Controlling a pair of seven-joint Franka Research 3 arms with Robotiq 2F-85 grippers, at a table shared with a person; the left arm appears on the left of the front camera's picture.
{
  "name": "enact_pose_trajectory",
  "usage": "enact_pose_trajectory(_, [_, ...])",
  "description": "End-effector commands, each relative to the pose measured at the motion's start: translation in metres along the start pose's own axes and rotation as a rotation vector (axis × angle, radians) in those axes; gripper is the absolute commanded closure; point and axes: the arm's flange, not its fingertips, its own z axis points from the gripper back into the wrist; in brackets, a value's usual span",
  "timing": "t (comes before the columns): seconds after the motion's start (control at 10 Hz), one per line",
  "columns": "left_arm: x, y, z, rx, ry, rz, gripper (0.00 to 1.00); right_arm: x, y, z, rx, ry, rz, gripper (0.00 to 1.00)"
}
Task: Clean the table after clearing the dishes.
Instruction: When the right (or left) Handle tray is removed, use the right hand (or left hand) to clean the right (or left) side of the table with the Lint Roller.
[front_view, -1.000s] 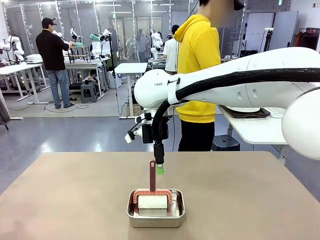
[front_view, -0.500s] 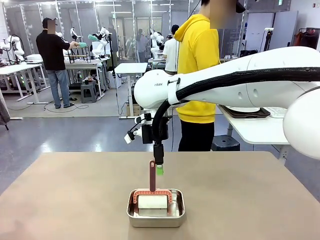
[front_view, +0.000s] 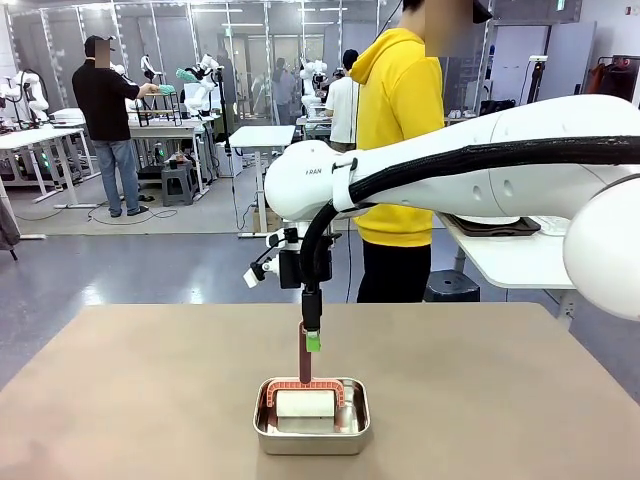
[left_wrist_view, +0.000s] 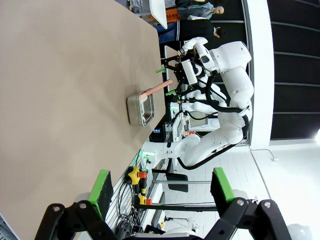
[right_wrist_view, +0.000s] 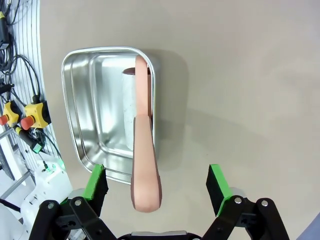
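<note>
The tan table (front_view: 140, 400) carries a small steel pan (front_view: 311, 428) near its front edge. In the pan sits a white scrubbing brush (front_view: 305, 403) with a reddish-brown handle (front_view: 304, 355) sticking straight up. My right gripper (front_view: 312, 340) hangs over it, open. In the right wrist view the handle (right_wrist_view: 145, 170) stands between the green pads (right_wrist_view: 97, 184), touching neither, with the pan (right_wrist_view: 90, 110) below. My left gripper (left_wrist_view: 161, 187) is open with nothing between its fingers, off to one side of the table (left_wrist_view: 60, 100), far from the pan (left_wrist_view: 141, 107). No dishes are on the tan table.
A person in a yellow hoodie (front_view: 400, 130) stands at the far edge of the table. At the right, a white side table (front_view: 510, 255) carries a dark tray (front_view: 500, 227). Bare tabletop lies all around the pan.
My right gripper has shifted slightly left, so its fingers now straddle the top of the brush handle. The pan, the brush and the left arm have not moved.
</note>
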Motion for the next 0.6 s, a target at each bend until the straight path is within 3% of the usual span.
enact_pose_trajectory(0.0, [-0.0023,-0.0003,0.0011,0.004,-0.002,-0.009,0.00,0.0078,0.0005,0.0006,-0.014,-0.025,-0.026,0.00])
enact_pose_trajectory(0.5, [-0.0023,-0.0003,0.0011,0.004,-0.002,-0.009,0.00,0.0136,0.0027,0.0029,0.001,-0.026,-0.031,0.00])
